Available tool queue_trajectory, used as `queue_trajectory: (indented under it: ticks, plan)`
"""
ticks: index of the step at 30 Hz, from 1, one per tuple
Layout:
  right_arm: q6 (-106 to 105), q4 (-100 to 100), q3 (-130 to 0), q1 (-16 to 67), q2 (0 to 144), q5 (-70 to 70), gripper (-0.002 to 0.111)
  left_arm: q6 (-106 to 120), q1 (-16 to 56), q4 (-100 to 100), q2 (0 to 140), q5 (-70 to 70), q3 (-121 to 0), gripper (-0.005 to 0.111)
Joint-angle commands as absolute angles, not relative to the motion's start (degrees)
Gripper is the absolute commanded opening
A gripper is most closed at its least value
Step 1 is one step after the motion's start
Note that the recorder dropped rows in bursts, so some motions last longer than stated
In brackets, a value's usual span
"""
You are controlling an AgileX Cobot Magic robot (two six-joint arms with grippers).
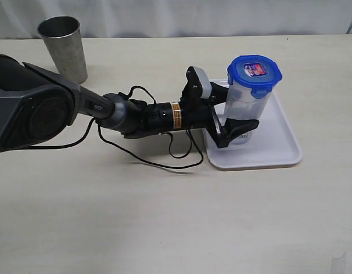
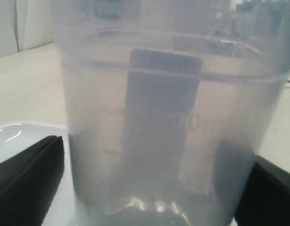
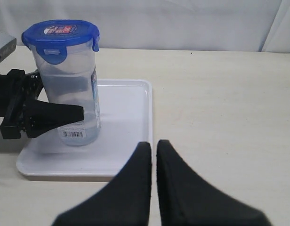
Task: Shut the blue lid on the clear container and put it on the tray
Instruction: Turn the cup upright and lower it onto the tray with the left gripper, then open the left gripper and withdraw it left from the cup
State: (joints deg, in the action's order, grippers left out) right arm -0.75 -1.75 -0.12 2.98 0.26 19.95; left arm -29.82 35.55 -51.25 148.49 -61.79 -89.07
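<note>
Exterior view: clear container point(image 1: 247, 105) on tray point(image 1: 279, 145), left claw point(image 1: 240, 109) straddling it.
Container upright, blue lid point(image 1: 254, 71) seated; left claw open, one jaw either side of the lower body. Right claw point(image 3: 153, 155) closed, empty, above the bench point(image 1: 164, 217). Judgement: back out straight and level, jaws wide, so neither tips it.

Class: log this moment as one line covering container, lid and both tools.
container: upright on tray | lid: on container | left tool: open, straddling container | right tool: shut, empty
</note>
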Motion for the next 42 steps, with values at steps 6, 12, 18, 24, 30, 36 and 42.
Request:
queue_trajectory:
  ticks: [6,12,18,24,30,36,42]
  plan:
    - [-0.6,-2.1,0.0,2.7,0.0,19.8,0.004,-35.3,32.2,-59.5,147.9,-63.8,-89.5,0.082]
    - [-0.6,-2.1,0.0,2.7,0.0,19.8,0.004,-36.5,29.7,-63.7,147.9,-65.5,-89.5,0.082]
    - [-0.6,-2.1,0.0,2.7,0.0,19.8,0.004,-37.9,27.5,-67.4,147.9,-66.4,-89.5,0.082]
    - [-0.6,-2.1,0.0,2.7,0.0,19.8,0.004,-39.5,25.9,-69.4,147.9,-68.5,-89.5,0.082]
    - [-0.6,-2.1,0.0,2.7,0.0,19.8,0.004,-39.5,25.3,-72.3,146.9,-67.0,-89.4,0.076]
    - [-0.6,-2.1,0.0,2.7,0.0,19.8,0.004,-46.9,24.3,-84.4,141.4,-63.5,-89.4,0.026]
    - [-0.6,-2.1,0.0,2.7,0.0,19.8,0.004,-55.0,18.6,-92.6,137.5,-70.0,-89.4,0.000]
